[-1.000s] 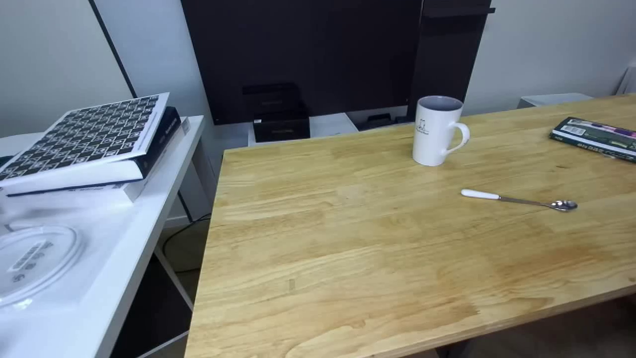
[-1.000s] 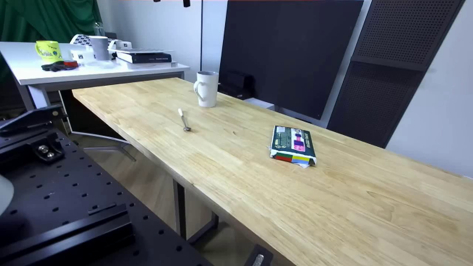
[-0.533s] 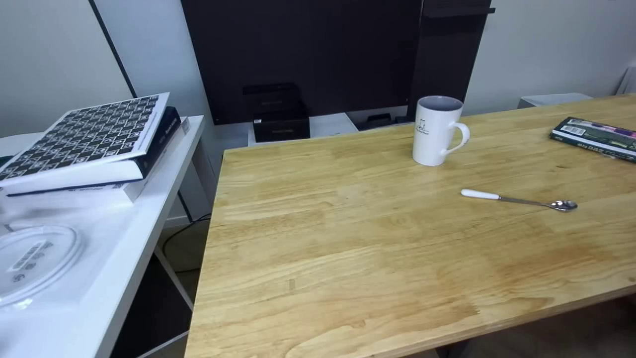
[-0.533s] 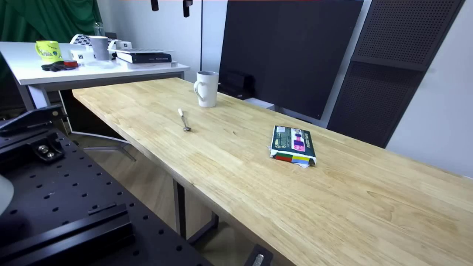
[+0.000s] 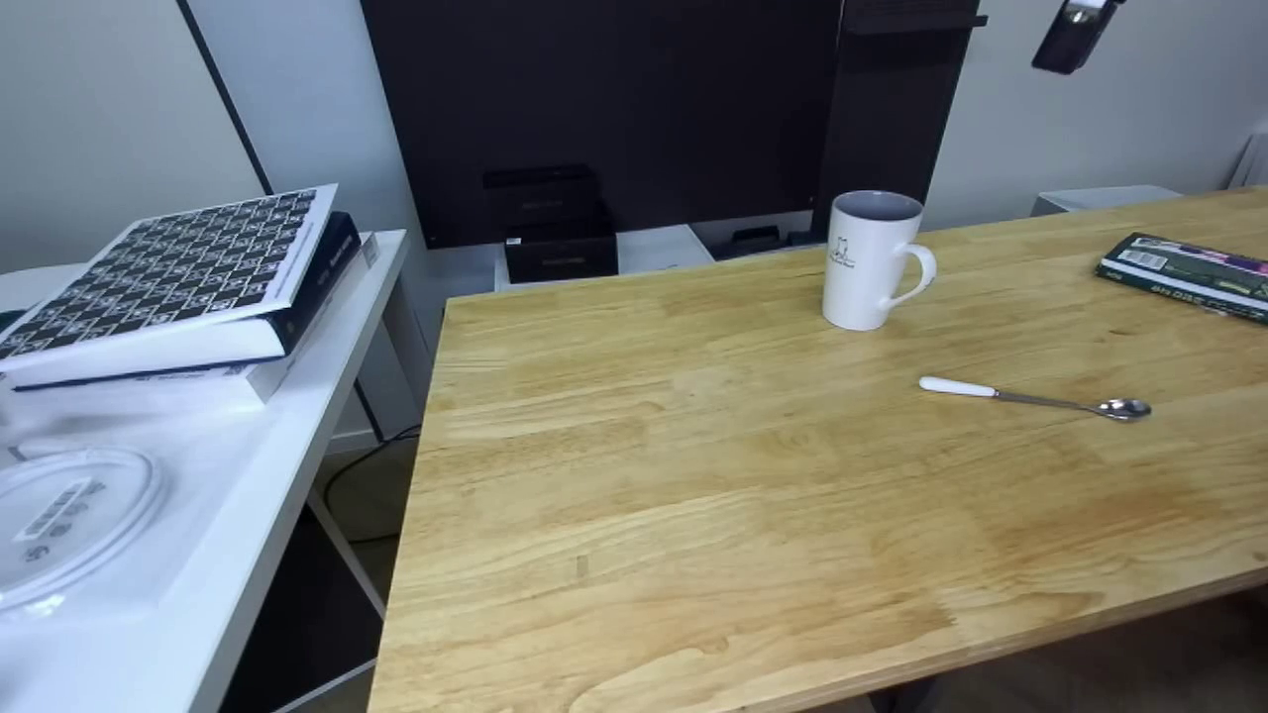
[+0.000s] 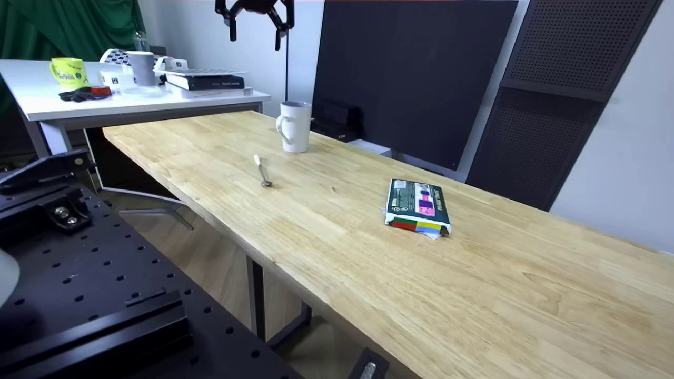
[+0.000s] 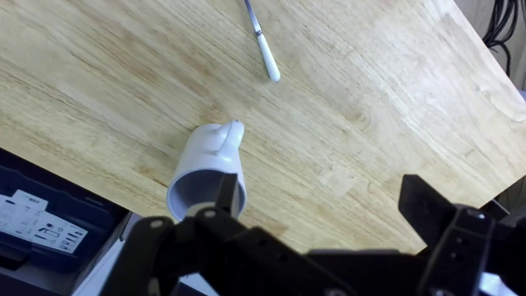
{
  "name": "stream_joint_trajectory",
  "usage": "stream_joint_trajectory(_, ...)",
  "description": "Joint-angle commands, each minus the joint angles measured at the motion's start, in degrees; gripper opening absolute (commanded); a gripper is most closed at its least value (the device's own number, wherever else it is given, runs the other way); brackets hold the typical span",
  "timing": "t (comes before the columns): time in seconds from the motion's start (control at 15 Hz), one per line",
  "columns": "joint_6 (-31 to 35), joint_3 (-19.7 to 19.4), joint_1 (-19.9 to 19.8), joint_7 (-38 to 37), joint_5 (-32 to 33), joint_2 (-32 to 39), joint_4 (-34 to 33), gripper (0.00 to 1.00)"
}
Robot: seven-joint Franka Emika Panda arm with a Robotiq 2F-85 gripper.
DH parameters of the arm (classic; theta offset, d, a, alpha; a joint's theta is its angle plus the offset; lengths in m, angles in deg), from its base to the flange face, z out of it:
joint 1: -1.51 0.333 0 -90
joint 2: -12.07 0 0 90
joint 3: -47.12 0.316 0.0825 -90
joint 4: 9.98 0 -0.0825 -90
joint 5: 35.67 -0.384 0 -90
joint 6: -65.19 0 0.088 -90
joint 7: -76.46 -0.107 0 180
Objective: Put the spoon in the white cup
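The spoon (image 5: 966,388) lies flat on the wooden table in front of the cup, its white handle nearest the cup. It also shows in an exterior view (image 6: 260,167), and its handle shows at the top of the wrist view (image 7: 268,57). The white cup (image 5: 858,277) stands upright near the table's back edge; it also shows in an exterior view (image 6: 297,129) and the wrist view (image 7: 199,154). My gripper (image 6: 255,44) is open and empty, high above the table. In the wrist view, its fingers (image 7: 320,177) are wide apart; one overlaps the cup's mouth in the picture.
A dark green packet (image 5: 1189,272) lies on the wooden table (image 5: 644,475), right of the cup, also in an exterior view (image 6: 418,202). A white side table with books (image 5: 168,267) stands beside it. A dark box (image 7: 49,222) sits past the back edge.
My gripper has come down into view from the top edge in both exterior views. The spoon, cup and packet have not moved.
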Motion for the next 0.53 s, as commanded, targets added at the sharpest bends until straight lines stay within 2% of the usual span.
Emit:
stream_joint_trajectory(0.0,-3.39,1.71,-1.39,4.59,1.71,6.10,-6.24,1.00)
stream_joint_trajectory(0.2,-5.32,3.10,-2.03,7.90,2.69,9.47,-8.44,1.00)
stream_joint_trajectory(0.47,-5.02,3.77,-1.96,9.16,7.38,12.75,-9.74,1.00)
